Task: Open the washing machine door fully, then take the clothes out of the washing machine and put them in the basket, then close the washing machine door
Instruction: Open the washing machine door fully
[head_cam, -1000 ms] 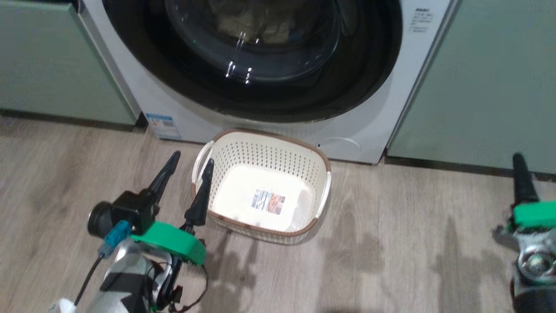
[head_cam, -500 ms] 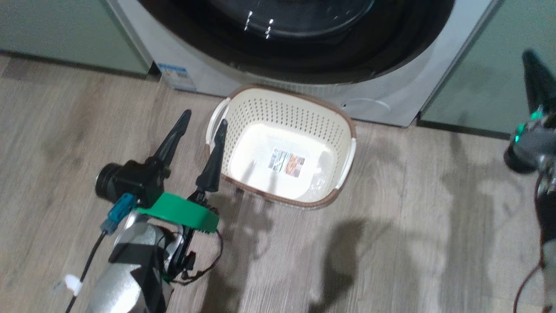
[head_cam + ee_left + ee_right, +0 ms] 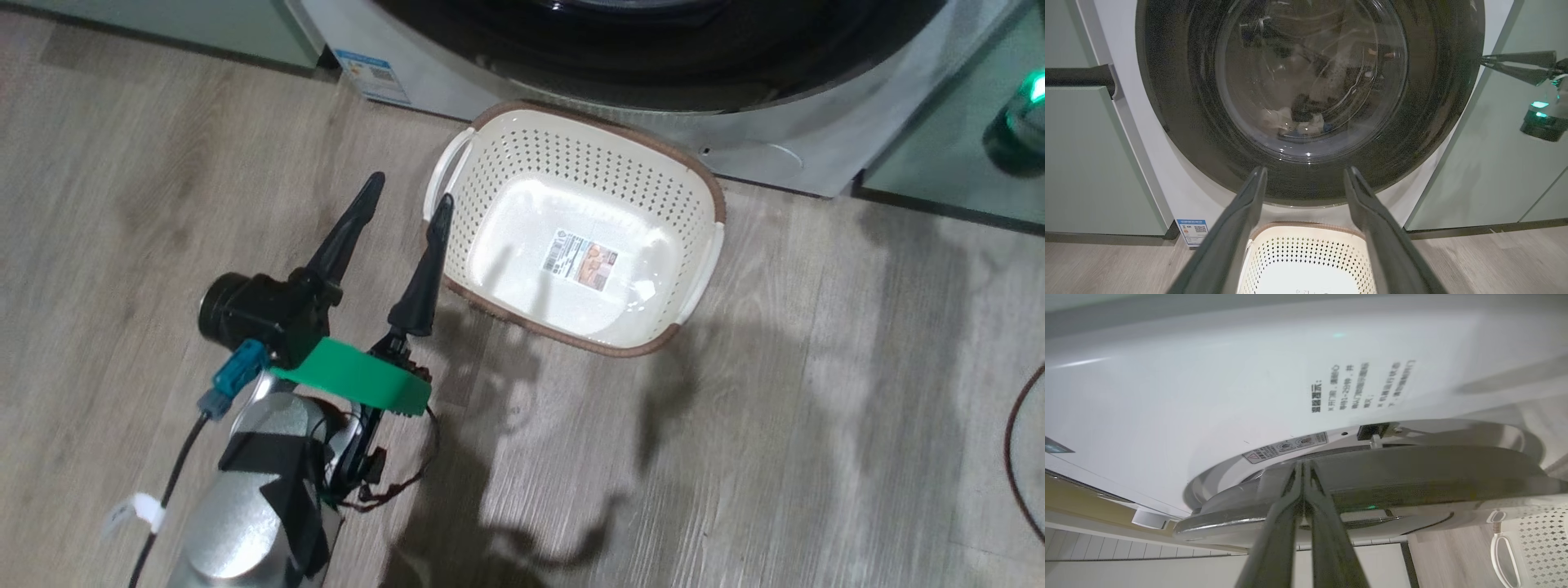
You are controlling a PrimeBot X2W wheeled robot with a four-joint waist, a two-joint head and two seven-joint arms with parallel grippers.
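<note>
The cream basket [image 3: 571, 151] stands empty on the floor against the white washing machine [image 3: 784, 155]. My left gripper [image 3: 408, 189] hovers open just left of the basket, holding nothing. Between its fingers [image 3: 1305, 169] I see the washing machine door [image 3: 1180, 122], its black rim round the glass. Pale clothes [image 3: 1298, 120] lie behind the glass. At the door's right edge my right gripper [image 3: 1486, 61] is shut and points left. In the right wrist view its tips [image 3: 1303, 463] meet the door's rim [image 3: 1412, 469], seen edge-on, with a narrow gap to the machine's front [image 3: 1208, 396].
Pale green cabinets flank the machine on the left [image 3: 1086, 163] and right [image 3: 1494, 163]. A blue sticker [image 3: 371, 69] marks the machine's lower left corner. Wood floor [image 3: 816, 408] spreads in front, and a dark cable [image 3: 1016, 457] loops at the right edge.
The head camera has tilted down, so the whole picture shifted up. My right gripper has moved forward to the door's right edge. The left gripper stays open by the basket.
</note>
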